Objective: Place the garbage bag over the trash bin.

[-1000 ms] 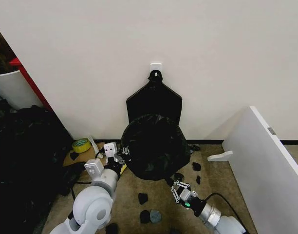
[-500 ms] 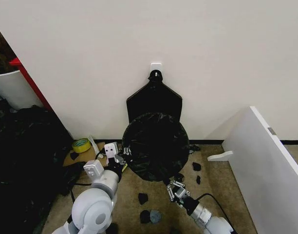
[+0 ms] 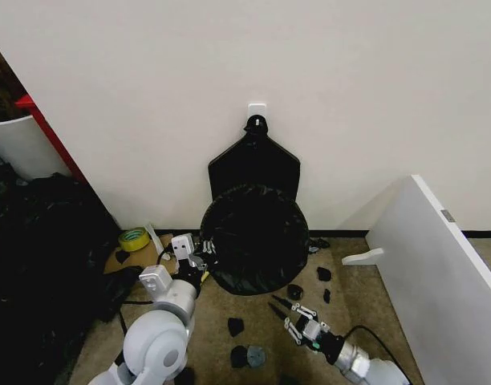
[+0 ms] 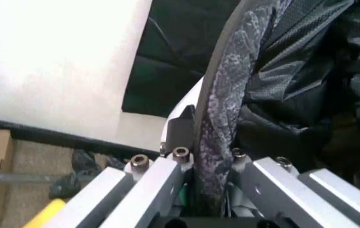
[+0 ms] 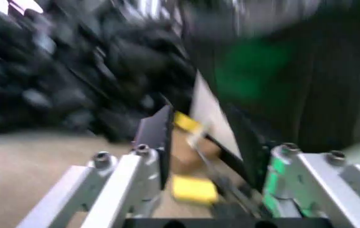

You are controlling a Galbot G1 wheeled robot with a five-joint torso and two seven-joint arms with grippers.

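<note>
Down near the robot, the right gripper (image 3: 286, 315) hangs low over the brown floor (image 3: 358, 305), just in front of the bin. Its two fingers are spread apart and hold nothing. Small black lumps (image 3: 236, 326) lie on the floor around it.

A little farther off, the left gripper (image 3: 202, 255) sits at the bin's left edge. Its fingers pinch the garbage bag (image 3: 253, 241) there, and in the left wrist view the crinkled plastic (image 4: 221, 118) runs up between them.

The bag covers the trash bin (image 4: 189, 102), which stands upright, mouth facing up. A flat black bundle of bags (image 3: 254, 164) hangs on the white wall (image 3: 350, 88) behind.
</note>
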